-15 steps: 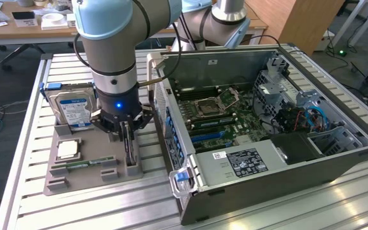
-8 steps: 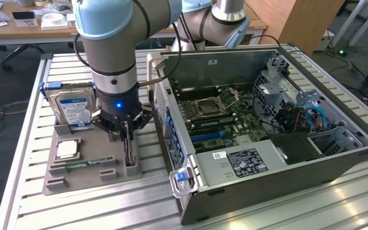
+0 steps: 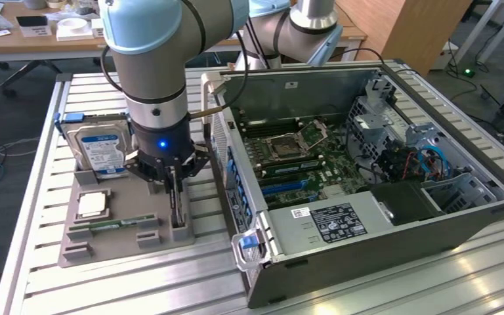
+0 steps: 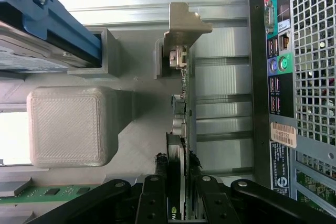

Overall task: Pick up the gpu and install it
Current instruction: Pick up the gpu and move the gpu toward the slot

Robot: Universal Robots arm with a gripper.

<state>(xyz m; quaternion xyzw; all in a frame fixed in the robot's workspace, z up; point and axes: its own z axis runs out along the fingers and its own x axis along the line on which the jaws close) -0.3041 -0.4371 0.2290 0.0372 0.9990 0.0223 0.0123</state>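
Note:
The gpu [image 3: 178,209] stands on edge in a slot of the grey holder tray [image 3: 121,246], on the side of the tray nearest the computer case. My gripper [image 3: 175,187] comes straight down onto its upper edge. In the wrist view the thin card [image 4: 181,93] runs away from me to its silver end bracket [image 4: 181,30], which rests against a grey holder post. The gripper [image 4: 178,163] has a black finger pressed to each face of the card, so it is shut on the gpu. The card's lower edge is still down in the holder.
The open computer case [image 3: 366,216] lies just beside the tray on the exterior view's right, motherboard [image 3: 296,157] exposed and rear port panel [image 4: 278,77] close to the card. The tray also holds a silver hard drive [image 3: 99,147], a CPU [image 3: 92,205] and a RAM stick [image 3: 116,223].

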